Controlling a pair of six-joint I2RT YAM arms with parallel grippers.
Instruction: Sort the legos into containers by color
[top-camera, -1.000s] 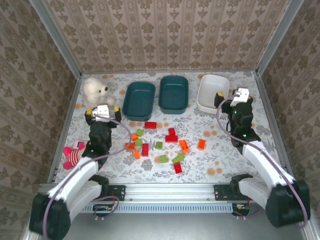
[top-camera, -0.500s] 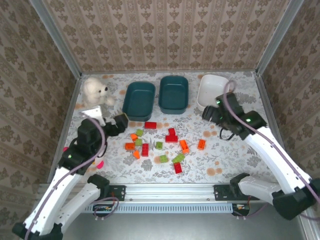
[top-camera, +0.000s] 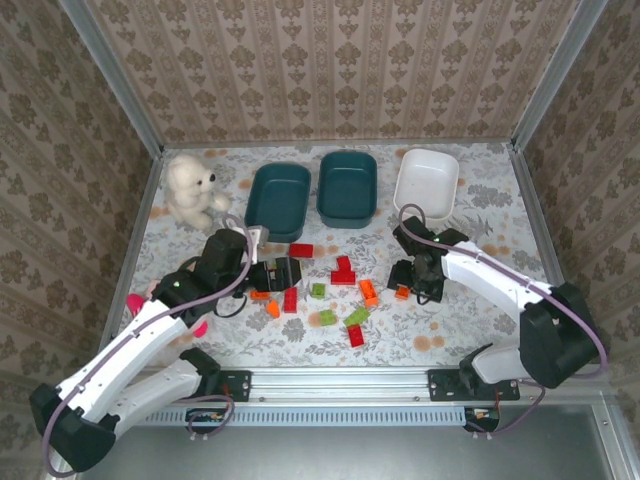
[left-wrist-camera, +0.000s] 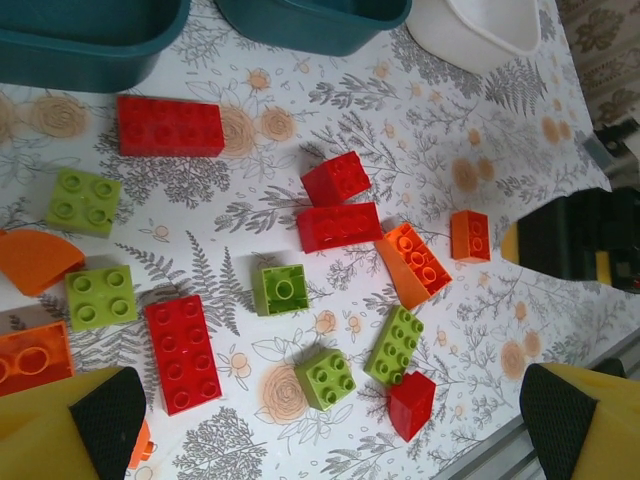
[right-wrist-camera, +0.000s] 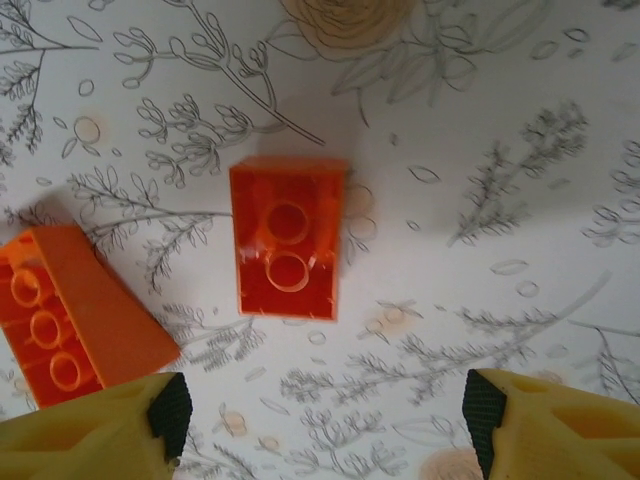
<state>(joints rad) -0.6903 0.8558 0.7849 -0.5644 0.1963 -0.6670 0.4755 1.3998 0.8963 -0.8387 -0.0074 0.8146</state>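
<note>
Glossy plastic legos (left-wrist-camera: 181, 352), smooth plastic containers (top-camera: 279, 200) (faintly shiny), matt printed table cover (top-camera: 300, 338), fluffy plush bear (top-camera: 190, 185).

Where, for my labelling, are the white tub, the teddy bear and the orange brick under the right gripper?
white tub (top-camera: 427, 185): top external view, bare floor.
teddy bear (top-camera: 190, 178): top external view, head.
orange brick (right-wrist-camera: 287, 238): right wrist view, top face.
</note>
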